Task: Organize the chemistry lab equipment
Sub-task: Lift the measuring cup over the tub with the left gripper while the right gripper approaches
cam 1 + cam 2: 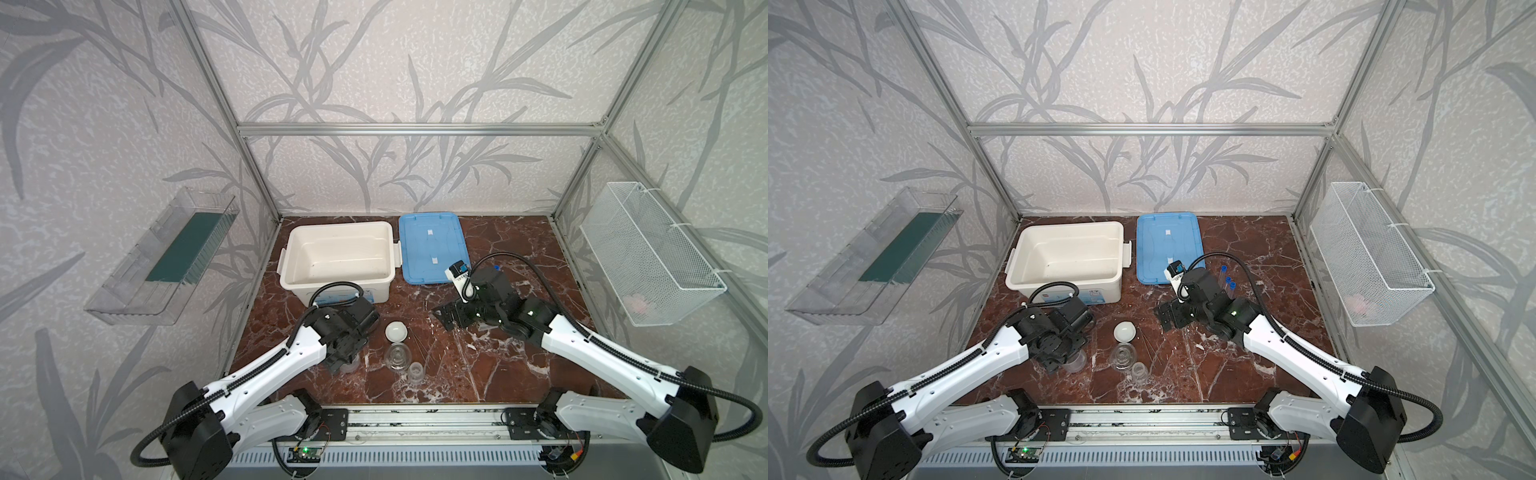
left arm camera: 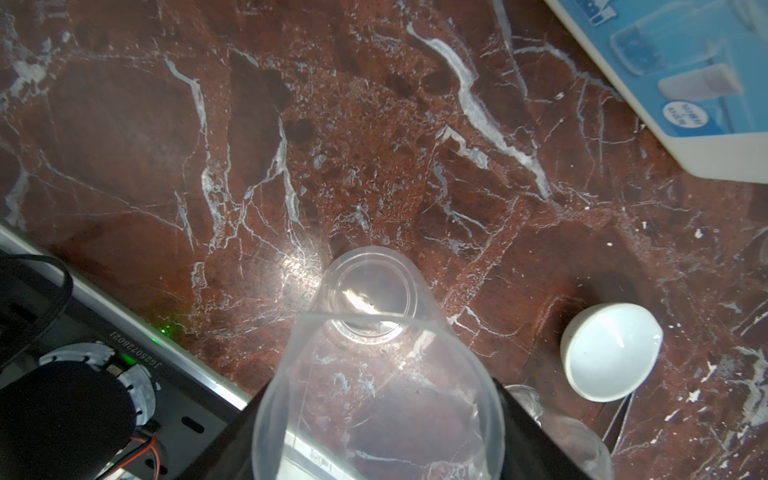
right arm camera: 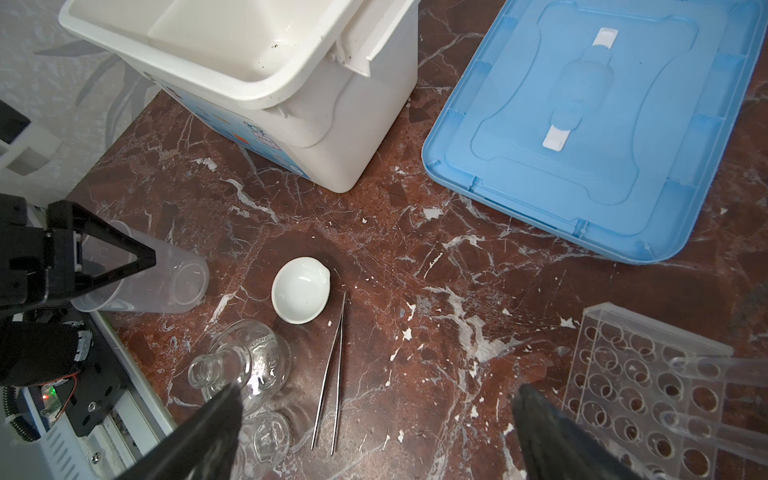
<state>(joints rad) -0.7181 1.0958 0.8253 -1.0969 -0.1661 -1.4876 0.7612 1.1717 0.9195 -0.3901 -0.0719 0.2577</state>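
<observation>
The left gripper point(image 2: 380, 440) straddles the rim of a tall clear plastic beaker point(image 3: 166, 286) at the left front of the red marble counter point(image 1: 478, 374). Whether its jaws press the beaker cannot be told. The right gripper point(image 3: 378, 388) hovers with its jaws wide apart, beside the clear holed tube rack point(image 3: 644, 374).

Black base plate point(image 2: 174, 386): white serial "JC2607280021". Label point(image 2: 685, 83) on the white box point(image 2: 731, 166): blue print, illegible. Beaker point(image 2: 374, 395) scale markings: illegible.
</observation>
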